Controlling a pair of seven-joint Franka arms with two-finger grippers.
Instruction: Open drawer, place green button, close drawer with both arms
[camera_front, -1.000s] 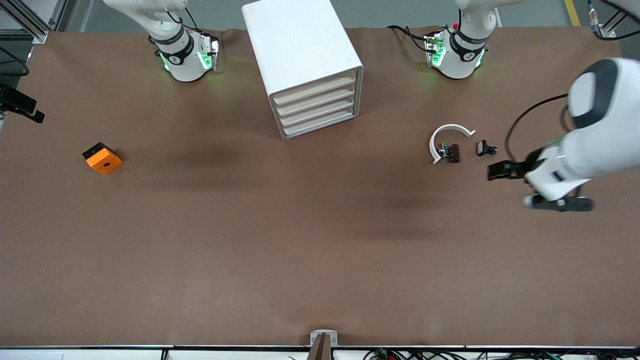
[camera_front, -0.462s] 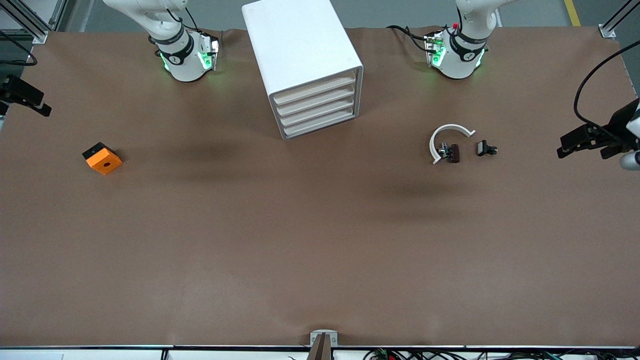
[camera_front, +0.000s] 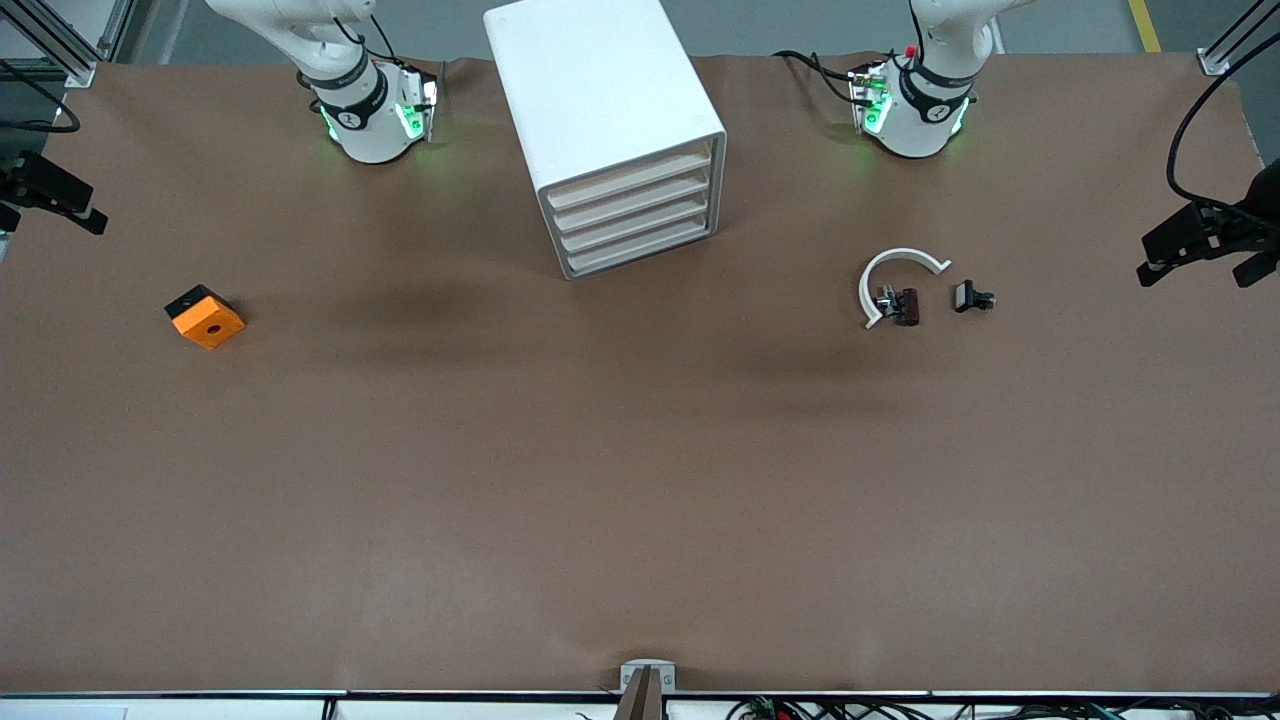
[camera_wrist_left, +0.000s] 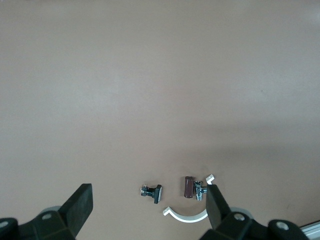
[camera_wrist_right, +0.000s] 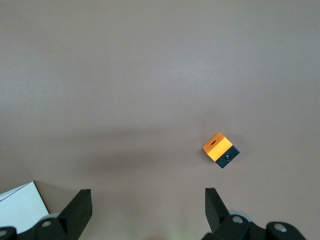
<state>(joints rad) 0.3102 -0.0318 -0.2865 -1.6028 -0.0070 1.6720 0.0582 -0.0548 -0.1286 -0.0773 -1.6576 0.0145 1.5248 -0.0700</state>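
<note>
The button is a tiny black part lying on its side on the brown table, toward the left arm's end; it also shows in the left wrist view. Its cap colour does not show. The white drawer cabinet stands between the arm bases with all its drawers shut. My left gripper is open and empty, high over the table edge at the left arm's end; its jaws stand wide apart. My right gripper is open and empty over the right arm's end of the table, jaws wide apart.
A dark brown part with a white curved ring lies beside the button, toward the cabinet; it also shows in the left wrist view. An orange block with a black hole lies near the right arm's end and shows in the right wrist view.
My left gripper has drawn away from the small parts and out to the table edge at the left arm's end. My right gripper has shifted slightly. The parts and cabinet have not moved.
</note>
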